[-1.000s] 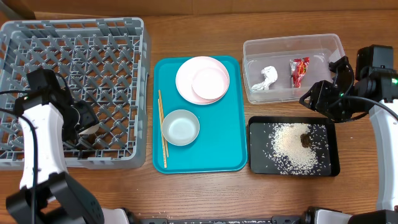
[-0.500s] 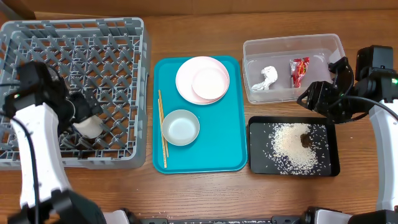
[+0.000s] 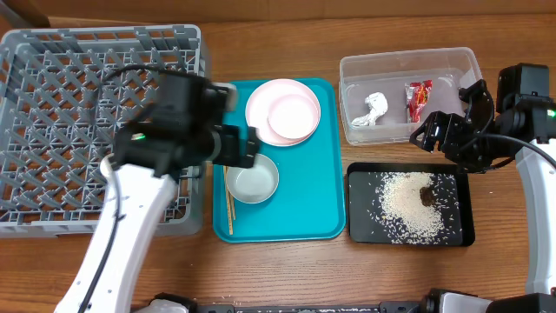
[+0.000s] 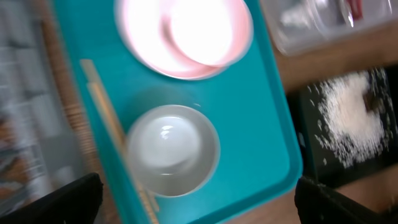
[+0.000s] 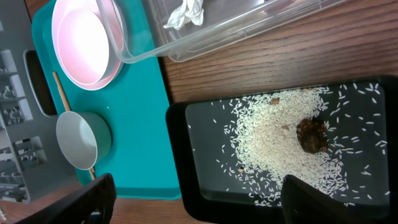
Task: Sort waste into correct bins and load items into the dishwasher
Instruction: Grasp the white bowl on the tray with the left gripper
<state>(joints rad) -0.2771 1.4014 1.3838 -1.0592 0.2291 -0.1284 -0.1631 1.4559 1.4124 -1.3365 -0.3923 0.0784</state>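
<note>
My left gripper (image 3: 245, 148) hangs open over the teal tray's left side, just above the pale grey bowl (image 3: 256, 184) (image 4: 171, 149), with nothing between its fingers. Chopsticks (image 3: 228, 204) lie beside that bowl. A pink bowl (image 3: 294, 117) sits on the pink plate (image 3: 259, 103). The grey dish rack (image 3: 52, 87) stands at the left. My right gripper (image 3: 430, 135) is open and empty between the clear tub (image 3: 408, 54) and the black tray (image 3: 360, 222). The tub holds a red wrapper (image 3: 418, 98) and a tissue (image 3: 372, 110). Rice (image 5: 273, 134) and a brown lump (image 5: 312, 135) lie in the black tray.
The teal tray (image 3: 304, 191) sits mid-table between the rack and the two bins. My left arm crosses the rack's right wall. Bare wooden table shows along the front edge and at the far right.
My left gripper let go of the white cup in the rack, opened, and swung right over the teal tray. My right gripper opened wider while staying in place.
</note>
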